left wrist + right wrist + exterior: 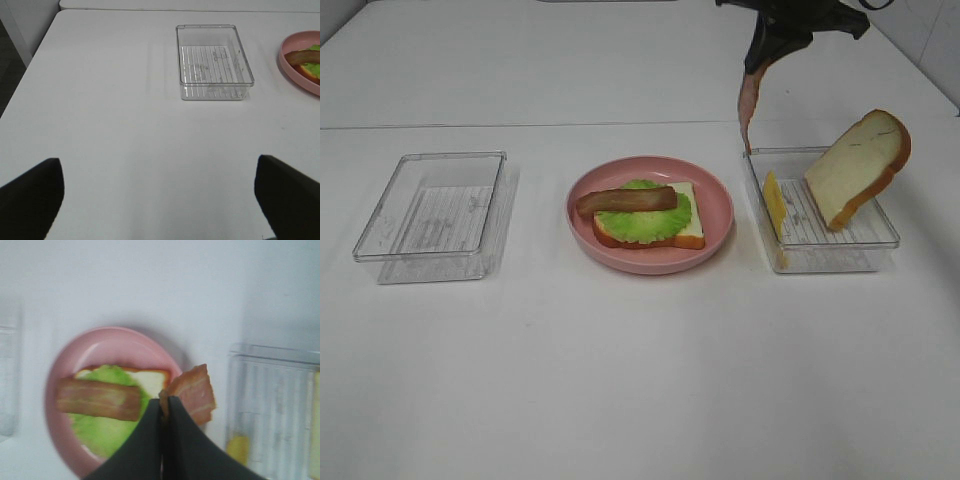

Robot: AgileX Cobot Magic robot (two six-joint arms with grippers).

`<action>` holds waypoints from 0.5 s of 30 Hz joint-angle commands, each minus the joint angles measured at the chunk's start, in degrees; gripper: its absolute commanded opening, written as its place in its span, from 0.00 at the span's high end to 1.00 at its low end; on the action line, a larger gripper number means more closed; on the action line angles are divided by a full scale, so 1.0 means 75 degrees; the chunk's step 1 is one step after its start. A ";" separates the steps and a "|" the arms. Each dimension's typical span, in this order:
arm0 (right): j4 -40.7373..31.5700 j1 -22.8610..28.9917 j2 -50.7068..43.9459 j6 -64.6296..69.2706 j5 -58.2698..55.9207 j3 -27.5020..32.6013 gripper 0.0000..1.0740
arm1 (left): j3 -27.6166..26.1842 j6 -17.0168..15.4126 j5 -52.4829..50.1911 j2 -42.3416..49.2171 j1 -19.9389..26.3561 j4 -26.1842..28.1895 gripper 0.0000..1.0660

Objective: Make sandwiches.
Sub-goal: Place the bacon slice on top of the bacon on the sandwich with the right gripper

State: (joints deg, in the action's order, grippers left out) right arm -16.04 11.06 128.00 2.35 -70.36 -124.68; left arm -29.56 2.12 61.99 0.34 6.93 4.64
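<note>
Right gripper [163, 403] pinches bacon strip [748, 103] (long axis vertical, hanging).

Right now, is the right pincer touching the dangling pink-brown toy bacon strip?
Touching. Right wrist view: the right pincer is shut on the pink-brown toy bacon strip.

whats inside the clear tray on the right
A yellow cheese slice stands on edge along its left wall, and a bread slice leans tilted at the right. The bread hides part of the tray floor behind it, so anything there cannot be seen.
</note>
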 commanded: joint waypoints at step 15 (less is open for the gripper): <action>-0.2078 0.1551 0.0466 -0.0970 -0.0435 -0.0023 1.00 | 0.0008 -0.0038 -0.0053 0.0138 0.0023 0.0099 0.08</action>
State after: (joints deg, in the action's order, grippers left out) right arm -31.57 22.29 130.92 -3.95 -70.30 -124.68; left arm -29.56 2.12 61.99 0.34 6.93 4.76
